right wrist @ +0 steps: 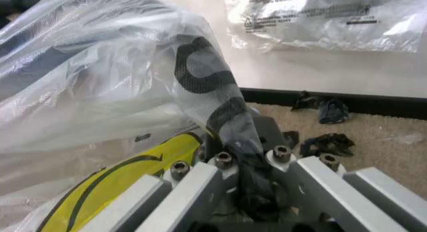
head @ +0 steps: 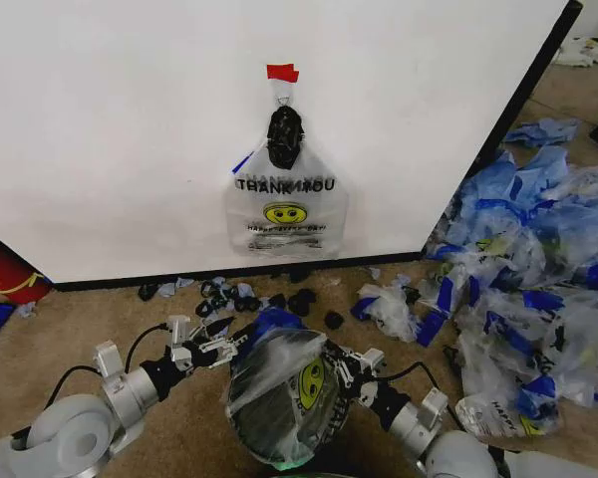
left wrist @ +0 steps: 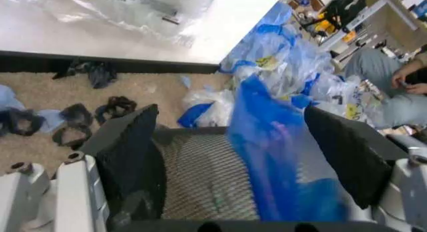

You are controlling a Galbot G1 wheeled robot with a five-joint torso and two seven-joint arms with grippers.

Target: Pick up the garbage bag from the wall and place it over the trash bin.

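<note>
A clear garbage bag point(head: 279, 373) with a yellow smiley face lies draped over the round black mesh trash bin point(head: 251, 430), just in front of me. My left gripper point(head: 219, 339) is at the bin's left rim, open. In the left wrist view its fingers point(left wrist: 133, 157) stand wide apart, with the bag's blue edge point(left wrist: 267, 157) and the bin's mesh point(left wrist: 200, 182) between them. At the bin's right rim, my right gripper point(head: 337, 370) is shut on the bag's plastic point(right wrist: 100, 91). A second "THANK YOU" bag point(head: 286, 204) hangs on the white wall point(head: 130, 119).
A big mass of clear-and-blue bags point(head: 528, 269) covers the carpet to the right. Black scraps point(head: 279, 299) lie along the foot of the wall. A red object point(head: 5, 274) sits at the far left by the wall.
</note>
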